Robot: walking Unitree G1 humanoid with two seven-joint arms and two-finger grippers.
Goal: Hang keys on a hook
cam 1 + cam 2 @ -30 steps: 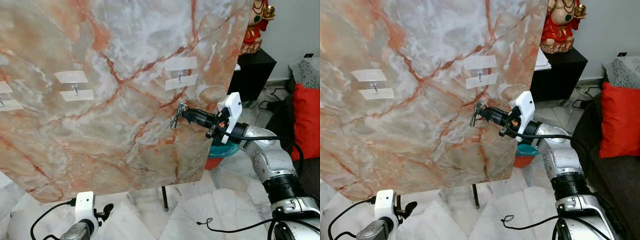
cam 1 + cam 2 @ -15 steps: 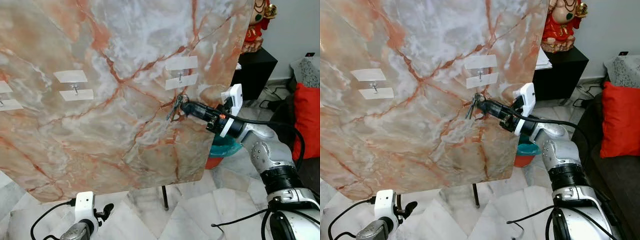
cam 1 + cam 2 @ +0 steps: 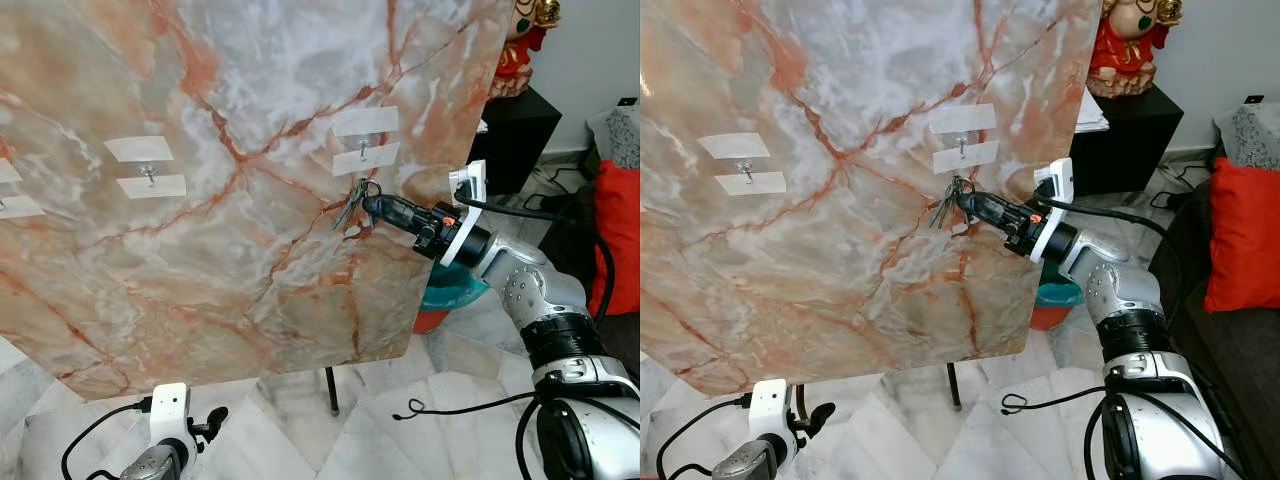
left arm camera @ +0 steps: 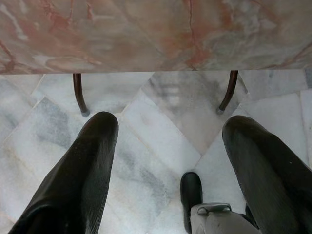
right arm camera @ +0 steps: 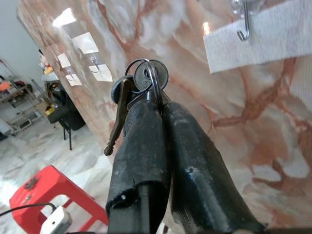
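Holding the keys (image 3: 352, 205) pinched in our closed right claw (image 3: 368, 208), we had them just below the hook (image 3: 362, 152), not yet hung.

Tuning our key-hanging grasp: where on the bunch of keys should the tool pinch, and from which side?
Pinch the key bodies just below the ring, as the right tool does now, coming from the board's right edge. That leaves the keys' ring loop projecting free to slip over the hook.
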